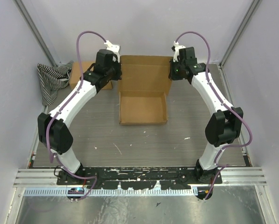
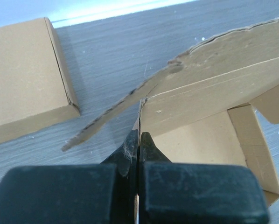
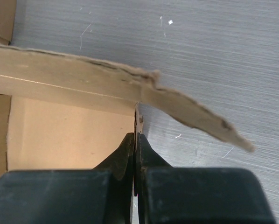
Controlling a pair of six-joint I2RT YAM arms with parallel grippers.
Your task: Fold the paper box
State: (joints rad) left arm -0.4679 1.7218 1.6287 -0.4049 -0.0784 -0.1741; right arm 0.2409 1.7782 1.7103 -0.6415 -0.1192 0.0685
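Observation:
The brown paper box (image 1: 143,108) lies open in the middle of the table, its lid panel (image 1: 145,73) raised at the back. My left gripper (image 1: 115,75) is at the lid's left edge and my right gripper (image 1: 173,72) at its right edge. In the left wrist view the left gripper (image 2: 139,137) is shut on the thin left edge of the box's raised lid, with the box floor (image 2: 200,140) to its right and a side flap (image 2: 111,116) splayed out left. The right gripper (image 3: 136,137) is likewise shut on the lid's opposite edge, box floor (image 3: 69,135) to its left, flap (image 3: 200,119) sticking out right.
A second, folded cardboard box (image 1: 79,74) sits at the back left, partly under the left arm, and shows as a closed box (image 2: 27,84) in the left wrist view. A striped cloth (image 1: 51,80) lies beside it against the left wall. Enclosure walls ring the table.

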